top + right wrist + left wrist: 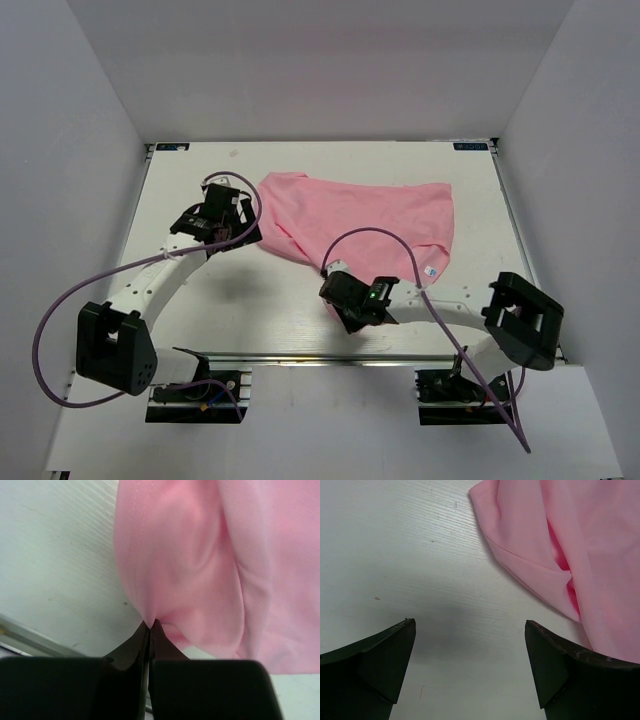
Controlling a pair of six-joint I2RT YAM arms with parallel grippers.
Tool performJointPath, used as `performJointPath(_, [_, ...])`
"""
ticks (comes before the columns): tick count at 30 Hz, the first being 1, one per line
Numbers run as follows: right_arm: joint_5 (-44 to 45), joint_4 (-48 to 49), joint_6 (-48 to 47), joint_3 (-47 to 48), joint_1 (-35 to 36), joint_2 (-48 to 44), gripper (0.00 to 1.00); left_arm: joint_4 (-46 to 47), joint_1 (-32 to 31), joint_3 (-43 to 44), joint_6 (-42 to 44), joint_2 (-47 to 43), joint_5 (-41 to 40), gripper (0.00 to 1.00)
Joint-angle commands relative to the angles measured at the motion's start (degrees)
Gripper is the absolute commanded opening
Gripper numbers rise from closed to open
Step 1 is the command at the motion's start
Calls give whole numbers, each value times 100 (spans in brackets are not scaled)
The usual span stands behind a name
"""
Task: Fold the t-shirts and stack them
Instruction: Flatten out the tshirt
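The pink t-shirt [360, 212] lies crumpled and spread across the back middle of the white table [260, 320]. A point of its near edge runs down to my right gripper [331, 277]. In the right wrist view that gripper [151, 624] is shut, pinching a tuck of the t-shirt [200, 555] between its tips. My left gripper [243, 233] hovers at the cloth's left edge. The left wrist view shows it [469, 621] open over bare table, with the t-shirt [560, 530] ahead to the right, well below the right finger [555, 660].
White walls enclose the table on the left, back and right. A metal rail [330, 358] runs along the near edge by the arm bases. Purple cables [60, 310] loop off both arms.
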Motion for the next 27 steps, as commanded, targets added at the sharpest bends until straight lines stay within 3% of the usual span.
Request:
performJointPath(1, [238, 104, 137, -72, -14, -642, 0, 244, 26, 74, -43, 102, 143, 100])
performJointPath(9, [783, 201, 391, -213, -321, -1373, 0, 569, 26, 126, -43, 568, 65, 100])
performJointPath(13, [1011, 192, 427, -274, -637, -1541, 0, 456, 79, 240, -254, 875, -252, 95])
performJointPath(19, [881, 96, 225, -213, -1007, -1567, 0, 1122, 333, 241, -254, 1069, -165, 92])
performJointPath(27, [669, 87, 119, -169, -1306, -1629, 0, 1096, 527, 689, -483, 1983, 46, 84])
